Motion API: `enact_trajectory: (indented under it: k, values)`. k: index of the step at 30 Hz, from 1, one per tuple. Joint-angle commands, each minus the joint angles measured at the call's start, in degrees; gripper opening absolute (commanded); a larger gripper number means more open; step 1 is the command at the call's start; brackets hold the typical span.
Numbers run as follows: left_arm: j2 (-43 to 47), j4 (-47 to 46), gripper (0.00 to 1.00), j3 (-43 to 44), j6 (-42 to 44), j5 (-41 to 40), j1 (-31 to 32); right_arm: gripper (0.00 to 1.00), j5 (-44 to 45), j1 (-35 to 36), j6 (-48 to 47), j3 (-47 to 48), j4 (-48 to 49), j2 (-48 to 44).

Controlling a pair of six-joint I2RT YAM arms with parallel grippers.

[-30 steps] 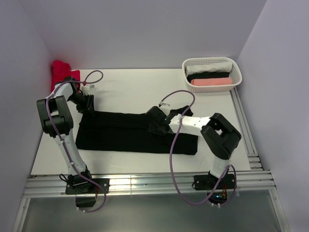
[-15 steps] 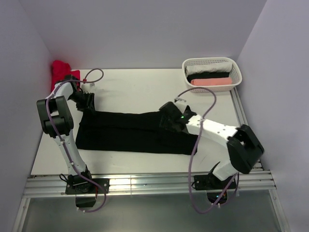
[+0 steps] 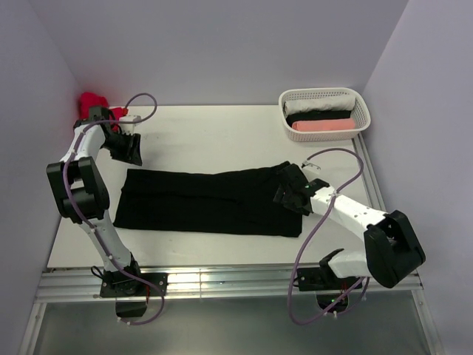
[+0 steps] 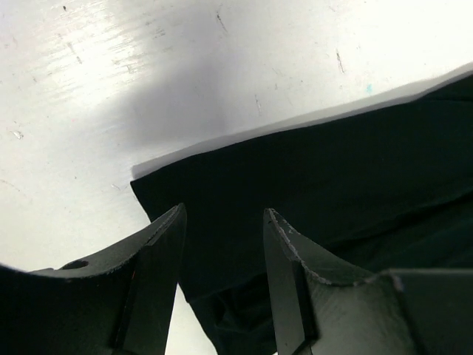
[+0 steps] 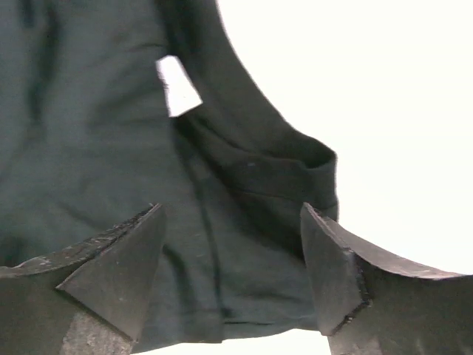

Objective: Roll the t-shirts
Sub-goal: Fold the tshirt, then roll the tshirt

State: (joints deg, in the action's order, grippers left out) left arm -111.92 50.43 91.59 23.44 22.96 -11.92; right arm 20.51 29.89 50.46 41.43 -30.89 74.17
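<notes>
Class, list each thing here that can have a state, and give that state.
black t-shirt, folded into a long strip, lying flat, unrolled
white basket, holding three rolled cloths
red cloth, bunched in the far left corner
left pincer, open, empty
right pincer, open, empty, over the t-shirt's collar end

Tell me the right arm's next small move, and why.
Probably lower the right gripper and close its fingers on the collar end of the black t-shirt: the fingers stand open above that end, holding nothing, and the folded shirt lies flat, unrolled.
</notes>
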Motion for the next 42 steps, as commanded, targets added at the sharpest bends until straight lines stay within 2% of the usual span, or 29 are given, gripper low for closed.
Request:
enact_trajectory:
  k: [1,13,16,19,20,21,22,25,26,30,36,42]
  values:
    - [3.4,-0.3,0.52,-1.3,2.6,2.3,0.0,0.81,-0.4,-1.6,-2.4,-0.6,2.5,-0.3]
    - [5.7,-0.2,0.52,-3.7,3.6,4.6,-0.1,0.83,-2.8,-2.0,-3.6,0.6,4.7,9.5]
    - [6.0,-0.7,0.52,-4.1,3.5,4.5,0.0,0.76,-2.2,-2.0,-2.6,1.0,3.8,11.8]
    - [6.3,-0.5,0.51,-4.0,3.6,4.9,0.0,0.59,-1.5,-2.0,-2.0,1.5,2.0,13.3]
    - [6.5,-0.5,0.51,-4.0,3.5,5.2,0.0,0.41,-1.4,-2.0,-1.9,1.6,1.3,13.5]
    - [6.6,-0.5,0.51,-4.0,3.5,5.2,0.0,0.33,-0.9,-2.0,-1.8,1.8,0.9,13.6]
    - [6.7,-0.3,0.51,-3.9,3.5,5.3,0.0,0.19,-0.7,-2.0,-1.5,1.9,0.6,13.8]
    - [7.1,-0.2,0.51,-3.9,3.5,5.7,0.0,0.03,-0.6,-2.8,-1.5,2.3,-0.3,14.0]
    - [7.2,-0.2,0.51,-3.9,3.5,5.6,0.0,0.01,-0.4,-3.3,-1.4,2.7,-1.3,14.1]
    - [7.1,0.0,0.51,-4.0,3.5,5.3,0.0,0.0,0.0,-6.7,-2.9,3.9,-3.5,13.8]
    - [6.8,0.3,0.51,-4.3,3.3,5.0,0.0,0.0,1.8,-15.8,-8.0,5.9,-5.9,13.7]
    - [6.5,0.2,0.52,-4.9,3.3,3.7,0.0,0.09,3.6,-27.4,-14.3,7.3,-5.8,14.0]
